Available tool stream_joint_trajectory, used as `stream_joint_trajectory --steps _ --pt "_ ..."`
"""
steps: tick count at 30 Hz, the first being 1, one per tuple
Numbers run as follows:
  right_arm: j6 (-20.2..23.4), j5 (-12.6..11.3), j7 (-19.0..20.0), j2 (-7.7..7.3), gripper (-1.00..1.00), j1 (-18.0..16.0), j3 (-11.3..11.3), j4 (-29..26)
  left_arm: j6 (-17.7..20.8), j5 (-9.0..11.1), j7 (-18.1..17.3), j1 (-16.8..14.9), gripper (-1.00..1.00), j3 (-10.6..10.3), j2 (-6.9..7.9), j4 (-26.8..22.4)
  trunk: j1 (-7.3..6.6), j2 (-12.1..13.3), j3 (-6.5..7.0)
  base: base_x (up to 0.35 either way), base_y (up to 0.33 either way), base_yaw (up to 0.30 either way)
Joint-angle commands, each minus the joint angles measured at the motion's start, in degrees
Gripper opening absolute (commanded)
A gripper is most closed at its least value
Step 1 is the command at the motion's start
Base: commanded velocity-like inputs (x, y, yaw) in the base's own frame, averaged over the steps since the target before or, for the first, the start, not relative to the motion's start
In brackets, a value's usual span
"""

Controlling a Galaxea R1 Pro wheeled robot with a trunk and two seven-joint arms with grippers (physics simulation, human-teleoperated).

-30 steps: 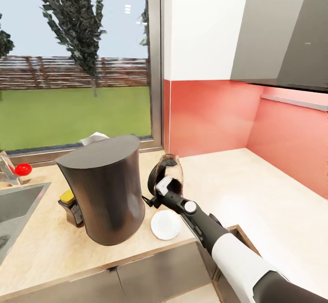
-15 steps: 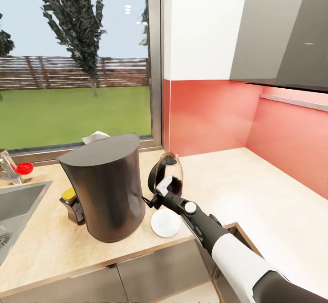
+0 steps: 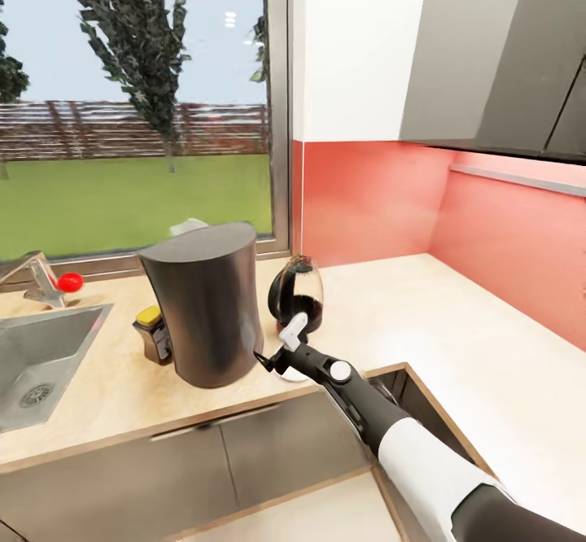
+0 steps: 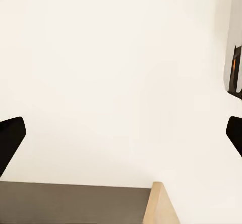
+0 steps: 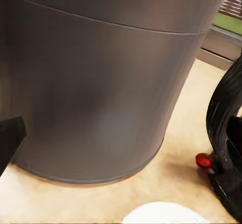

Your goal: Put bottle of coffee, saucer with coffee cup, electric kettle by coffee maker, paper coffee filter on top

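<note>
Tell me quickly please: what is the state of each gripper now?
Left gripper: open, holding nothing.
Right gripper: open and empty, above the saucer, near the coffee maker.

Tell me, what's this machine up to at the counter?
It is arranging a coffee corner. Its right gripper hovers over the white saucer at the countertop edge, holding nothing visible. The coffee maker stands with the bottle of coffee on one side and the electric kettle on the other.

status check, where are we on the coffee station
Right gripper open, hovering over saucer. Coffee maker, electric kettle, bottle of coffee grouped on countertop. Left gripper open, empty.
</note>
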Motion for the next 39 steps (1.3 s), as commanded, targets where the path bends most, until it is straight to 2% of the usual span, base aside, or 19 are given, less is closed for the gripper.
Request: stream_joint_trajectory --steps 1,21,24,29,35,39 --pt "-0.3 0.5 0.0 0.01 1.00 -0.1 -0.1 0.0 0.1 0.3 0.1 -0.1 1.00 -0.5 -0.01 0.1 0.00 -0.1 -0.13 -0.337 0.000 0.000" --pt "-0.2 0.5 0.0 0.01 1.00 0.0 -0.1 1.3 0.2 0.2 0.1 -0.1 1.00 -0.7 -0.01 0.0 0.00 -0.1 -0.13 -0.337 0.000 0.000" --pt "-0.2 0.5 0.0 0.05 1.00 0.0 0.0 4.6 0.1 0.2 0.0 -0.2 1.00 -0.8 -0.01 -0.1 0.00 -0.1 -0.13 -0.337 0.000 0.000" --pt "-0.4 0.2 -0.1 0.82 1.00 0.0 0.0 13.7 -0.6 -0.1 -0.1 -0.3 1.00 -0.9 -0.01 -0.1 0.00 -0.1 -0.13 -0.181 0.000 0.000" --pt "-4.5 0.1 -0.2 0.96 1.00 0.3 -0.1 23.1 -0.8 -0.4 -0.2 -0.3 1.00 -1.1 -0.06 -1.5 0.00 -0.1 -0.13 -0.018 0.000 0.000" --pt "-5.7 0.1 -0.2 0.91 1.00 1.4 -0.2 27.7 -0.8 -0.5 -0.2 -0.3 1.00 -1.2 -0.09 -2.3 0.00 -0.1 -0.13 -0.003 0.000 0.000"
